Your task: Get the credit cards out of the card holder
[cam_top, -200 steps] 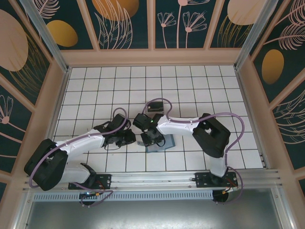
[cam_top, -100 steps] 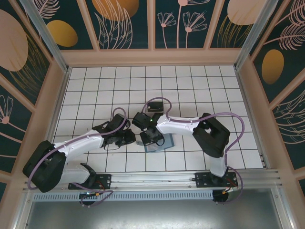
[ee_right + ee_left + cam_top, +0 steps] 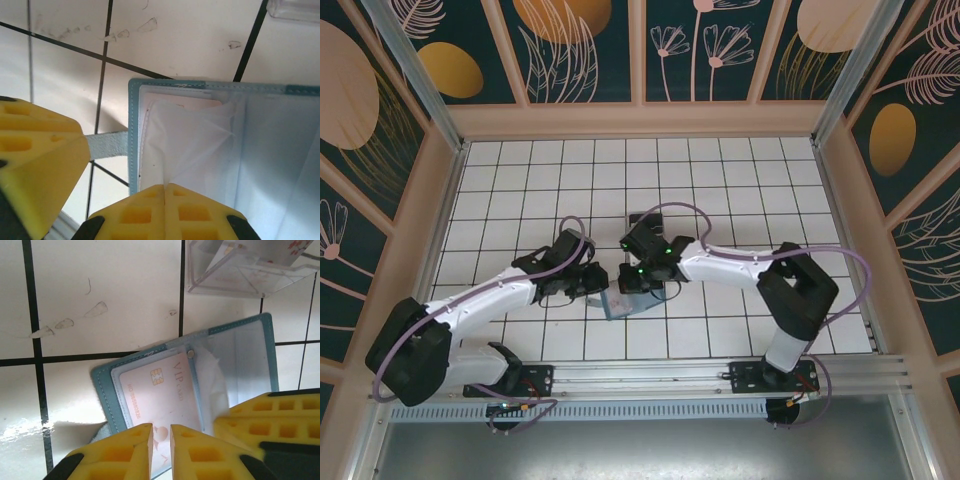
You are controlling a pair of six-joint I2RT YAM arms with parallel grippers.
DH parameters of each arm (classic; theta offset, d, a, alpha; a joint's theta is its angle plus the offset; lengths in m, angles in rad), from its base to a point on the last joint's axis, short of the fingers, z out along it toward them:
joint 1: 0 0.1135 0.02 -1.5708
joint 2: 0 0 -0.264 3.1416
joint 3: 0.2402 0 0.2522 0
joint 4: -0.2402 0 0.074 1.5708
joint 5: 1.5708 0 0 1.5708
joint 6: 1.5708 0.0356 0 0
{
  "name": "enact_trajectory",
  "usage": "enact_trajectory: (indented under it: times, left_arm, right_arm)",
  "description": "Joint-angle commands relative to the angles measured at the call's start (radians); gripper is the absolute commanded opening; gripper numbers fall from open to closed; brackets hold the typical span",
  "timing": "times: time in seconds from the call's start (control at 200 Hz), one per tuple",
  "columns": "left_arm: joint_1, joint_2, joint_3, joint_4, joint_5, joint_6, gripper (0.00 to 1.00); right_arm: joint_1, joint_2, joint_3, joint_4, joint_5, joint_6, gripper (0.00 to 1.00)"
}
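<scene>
top view, step: judged as freeing the first card. the card holder [image 3: 625, 304] lies open on the bench [image 3: 520, 180], right under the tips of the left tool [image 3: 601, 285] and right tool [image 3: 640, 283], which face each other closely. best done with one tool lifting the sleeve and the other drawing the card.
top view, arms: both forearms run low and converge over the holder. the left arm is folded sharply at the elbow, forearm running rightward. the right arm is bent sharply at the elbow, forearm running leftward.
left wrist, card: a pale credit card [image 3: 160, 395] with a chip sits in its clear slot just ahead of the tips. a clear box [image 3: 240, 265] lies well ahead.
left wrist, tool: fingers nearly together with a slit between. cannot tell whether they nip the card's near edge. grip that edge only and draw straight back along the slot.
right wrist, tool: fingers pressed together, clamped on the holder's clear sleeve [image 3: 190, 145]. the film is tented up to the pinch.
right wrist, advice: keep the lift gentle, so the slot mouth gapes without dragging the holder.
</scene>
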Motion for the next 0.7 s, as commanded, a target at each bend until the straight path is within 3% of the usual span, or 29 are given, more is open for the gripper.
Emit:
enact_trajectory:
  times: [0.0,0.195,0.555,0.696]
  left_arm:
    - [0.007,0.022,0.000,0.012,0.032,-0.001,0.17]
    - [-0.006,0.081,-0.005,0.080,0.087,-0.022,0.17]
    - [-0.073,0.207,0.025,0.169,0.116,-0.077,0.16]
    - [-0.088,0.235,0.038,0.219,0.150,-0.102,0.16]
  right_arm:
    - [-0.032,-0.057,-0.098,0.198,-0.122,0.057,0.00]
    - [-0.086,-0.082,-0.225,0.387,-0.246,0.083,0.00]
    - [-0.138,-0.121,-0.317,0.475,-0.310,0.104,0.00]
    - [-0.158,-0.139,-0.336,0.469,-0.314,0.102,0.09]
